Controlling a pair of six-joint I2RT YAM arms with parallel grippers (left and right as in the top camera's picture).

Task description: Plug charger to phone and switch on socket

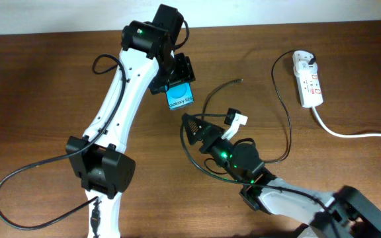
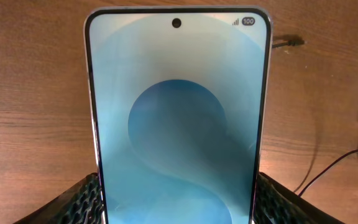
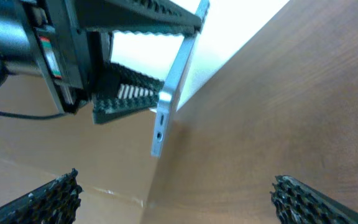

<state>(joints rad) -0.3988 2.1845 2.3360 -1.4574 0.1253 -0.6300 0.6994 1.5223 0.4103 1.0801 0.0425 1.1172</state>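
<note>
Now the left fingers [image 2: 79,202] clamp the phone [image 2: 178,124], rigid, slick, at the table's [image 1: 45,79] twelve o'clock. The right fingers [image 3: 48,199] gape empty; the limp charger [image 1: 225,84], at their two o'clock, wants pinching behind its tip.

Overhead, the left gripper [image 1: 177,82] hides the upper part of the flat blue-screened smartphone [image 1: 181,100]. The red-marked rocker switches [image 1: 315,83] on the white elongated power strip [image 1: 307,78] are too small to tell on from off. Its thick white cord [image 1: 359,135] runs off the right edge. The long thin black charger cable [image 1: 289,125] vanishes beneath the right arm [image 1: 243,162]. The left wrist view crops the smartphone's lower end. In the right wrist view, the right gripper [image 3: 176,186] shows only as fingertips at the bottom corners.
</note>
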